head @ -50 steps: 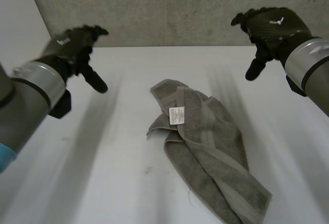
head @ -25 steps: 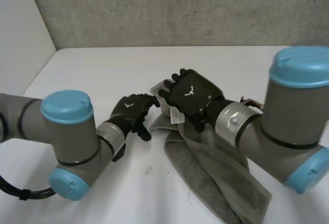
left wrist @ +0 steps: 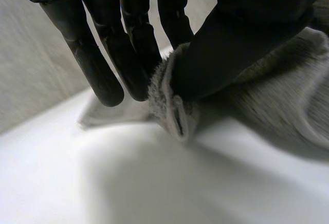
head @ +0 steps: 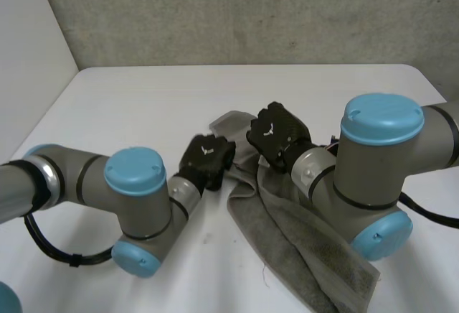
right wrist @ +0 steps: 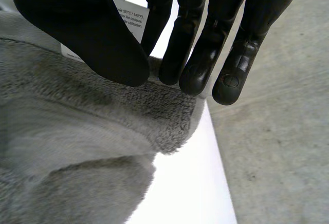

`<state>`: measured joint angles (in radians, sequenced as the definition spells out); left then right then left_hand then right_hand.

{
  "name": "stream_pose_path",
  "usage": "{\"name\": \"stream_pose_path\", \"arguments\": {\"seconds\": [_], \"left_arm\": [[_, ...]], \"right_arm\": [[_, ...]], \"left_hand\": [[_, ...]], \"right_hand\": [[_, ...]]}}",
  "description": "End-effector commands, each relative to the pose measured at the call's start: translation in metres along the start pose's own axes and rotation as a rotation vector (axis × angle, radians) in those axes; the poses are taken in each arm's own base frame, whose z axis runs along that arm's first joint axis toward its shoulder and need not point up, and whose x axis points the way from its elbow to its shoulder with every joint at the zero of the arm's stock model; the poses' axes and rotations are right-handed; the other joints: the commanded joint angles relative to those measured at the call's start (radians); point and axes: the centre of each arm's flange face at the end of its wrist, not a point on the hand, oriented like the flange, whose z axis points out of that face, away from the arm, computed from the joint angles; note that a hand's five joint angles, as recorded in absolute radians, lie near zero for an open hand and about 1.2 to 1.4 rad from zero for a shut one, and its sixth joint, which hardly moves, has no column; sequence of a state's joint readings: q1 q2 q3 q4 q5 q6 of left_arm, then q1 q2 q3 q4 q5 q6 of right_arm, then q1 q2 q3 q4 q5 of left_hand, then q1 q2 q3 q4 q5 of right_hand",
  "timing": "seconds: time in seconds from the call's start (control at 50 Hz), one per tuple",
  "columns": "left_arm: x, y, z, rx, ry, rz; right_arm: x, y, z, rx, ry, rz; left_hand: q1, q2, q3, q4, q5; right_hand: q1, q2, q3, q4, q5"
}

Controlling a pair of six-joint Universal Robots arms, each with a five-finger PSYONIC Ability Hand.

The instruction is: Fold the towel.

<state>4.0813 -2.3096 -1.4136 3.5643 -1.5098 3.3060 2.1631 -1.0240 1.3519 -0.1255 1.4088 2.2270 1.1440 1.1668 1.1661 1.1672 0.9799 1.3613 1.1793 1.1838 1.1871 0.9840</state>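
A crumpled grey towel (head: 301,241) lies on the white table (head: 143,105), stretching from the middle toward the near right. My left hand (head: 208,161) is at the towel's left edge; in the left wrist view its fingers (left wrist: 128,54) and thumb pinch a raised fold of towel (left wrist: 172,106). My right hand (head: 276,133) is on the towel's far end, just right of the left hand. In the right wrist view its thumb (right wrist: 97,39) presses the pile (right wrist: 77,131) against the fingers (right wrist: 198,54), with the white label (right wrist: 131,16) between them.
A grey concrete wall (head: 251,11) runs along the table's far edge, and a white wall (head: 29,54) stands at the left. Both arms' elbows (head: 136,176) hang low over the near part of the table, the right one (head: 380,123) above the towel.
Both arms swung down from raised, spread positions onto the towel's far left end. Both hands went from open to closed on the cloth.
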Motion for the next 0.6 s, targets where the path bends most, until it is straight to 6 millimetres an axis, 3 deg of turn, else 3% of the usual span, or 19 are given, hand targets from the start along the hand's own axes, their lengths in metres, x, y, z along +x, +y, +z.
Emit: {"name": "stream_pose_path", "arguments": {"seconds": [0.02, 0.06, 0.08, 0.12, 0.14, 0.16, 0.18, 0.22, 0.3, 0.32, 0.34, 0.38, 0.48, 0.5, 0.52, 0.54, 0.56, 0.58, 0.6], "left_arm": [[-0.037, -0.072, 0.005, 0.195, -0.174, 0.000], [-0.085, -0.126, -0.001, 0.330, -0.323, -0.006], [-0.085, -0.126, -0.001, 0.331, -0.324, -0.006], [-0.129, -0.178, -0.020, 0.465, -0.443, -0.007], [-0.129, -0.179, -0.020, 0.466, -0.444, -0.007], [-0.143, -0.196, -0.030, 0.512, -0.482, -0.001], [-0.143, -0.196, -0.031, 0.513, -0.483, -0.001], [-0.156, -0.206, -0.041, 0.530, -0.514, 0.010], [-0.154, -0.195, -0.045, 0.482, -0.507, 0.008], [-0.150, -0.180, -0.048, 0.417, -0.499, 0.003], [-0.150, -0.180, -0.048, 0.416, -0.499, 0.003], [-0.138, -0.158, -0.060, 0.324, -0.469, -0.004], [-0.123, -0.128, -0.072, 0.228, -0.415, -0.008], [-0.123, -0.128, -0.072, 0.228, -0.415, -0.008], [-0.119, -0.120, -0.076, 0.203, -0.402, -0.008], [-0.116, -0.114, -0.079, 0.184, -0.395, -0.007], [-0.116, -0.114, -0.079, 0.184, -0.395, -0.007], [-0.114, -0.109, -0.082, 0.165, -0.393, -0.008], [-0.114, -0.106, -0.085, 0.155, -0.391, -0.010]], "right_arm": [[0.046, -0.023, 0.014, 0.087, 0.142, 0.012], [0.099, -0.037, 0.019, 0.162, 0.322, 0.092], [0.100, -0.037, 0.019, 0.163, 0.323, 0.093], [0.173, -0.049, 0.004, 0.268, 0.586, 0.242], [0.174, -0.049, 0.004, 0.268, 0.588, 0.243], [0.207, -0.050, -0.010, 0.315, 0.699, 0.299], [0.208, -0.050, -0.010, 0.316, 0.700, 0.300], [0.240, -0.031, -0.025, 0.301, 0.791, 0.353], [0.230, -0.011, -0.022, 0.215, 0.729, 0.365], [0.217, -0.004, -0.019, 0.176, 0.669, 0.376], [0.203, 0.006, -0.014, 0.134, 0.606, 0.387], [0.189, 0.017, -0.007, 0.087, 0.544, 0.398], [0.156, 0.047, 0.007, -0.053, 0.426, 0.418], [0.145, 0.055, 0.009, -0.099, 0.388, 0.421], [0.145, 0.055, 0.009, -0.099, 0.388, 0.422], [0.135, 0.060, 0.009, -0.142, 0.349, 0.429], [0.135, 0.060, 0.009, -0.142, 0.348, 0.429], [0.127, 0.065, 0.007, -0.177, 0.313, 0.449], [0.116, 0.069, 0.003, -0.218, 0.276, 0.474]], "left_hand": [[0.252, 0.229, 0.230, 0.229, 0.242], [0.252, 0.229, 0.230, 0.229, 0.242], [0.252, 0.229, 0.230, 0.229, 0.242], [0.252, 0.229, 0.230, 0.229, 0.242], [0.252, 0.229, 0.230, 0.229, 0.242], [0.252, 0.229, 0.230, 0.229, 0.242], [0.252, 0.229, 0.230, 0.229, 0.242], [0.252, 0.229, 0.230, 0.229, 0.242], [0.252, 0.229, 0.230, 0.229, 0.242], [0.252, 0.229, 0.230, 0.229, 0.242], [0.252, 0.229, 0.230, 0.229, 0.242], [0.252, 0.229, 0.230, 0.229, 0.242], [0.252, 0.229, 0.230, 0.229, 0.242], [0.252, 0.229, 0.230, 0.229, 0.242], [0.252, 0.229, 0.230, 0.229, 0.242], [0.252, 0.229, 0.230, 0.229, 0.242], [0.252, 0.229, 0.230, 0.229, 0.242], [0.252, 0.229, 0.230, 0.229, 0.242], [0.252, 0.229, 0.230, 0.229, 0.242]], "right_hand": [[0.035, 0.217, 0.213, 0.209, 0.238], [0.035, 0.217, 0.213, 0.209, 0.238], [0.035, 0.217, 0.213, 0.209, 0.238], [0.035, 0.217, 0.213, 0.209, 0.238], [0.035, 0.217, 0.213, 0.209, 0.238], [0.035, 0.217, 0.213, 0.209, 0.238], [0.035, 0.217, 0.213, 0.209, 0.238], [0.035, 0.217, 0.213, 0.209, 0.238], [0.035, 0.217, 0.213, 0.209, 0.238], [0.035, 0.217, 0.213, 0.209, 0.238], [0.035, 0.217, 0.213, 0.209, 0.238], [0.035, 0.217, 0.213, 0.209, 0.238], [0.035, 0.217, 0.213, 0.209, 0.238], [-0.153, 0.029, 0.025, 0.021, 0.050], [-0.155, 0.027, 0.023, 0.019, 0.048], [-0.669, -0.487, -0.492, -0.495, -0.467], [-0.674, -0.492, -0.497, -0.500, -0.472], [-1.090, -0.908, -0.913, -0.916, -0.887], [-1.187, -1.005, -1.009, -1.013, -0.984]]}}
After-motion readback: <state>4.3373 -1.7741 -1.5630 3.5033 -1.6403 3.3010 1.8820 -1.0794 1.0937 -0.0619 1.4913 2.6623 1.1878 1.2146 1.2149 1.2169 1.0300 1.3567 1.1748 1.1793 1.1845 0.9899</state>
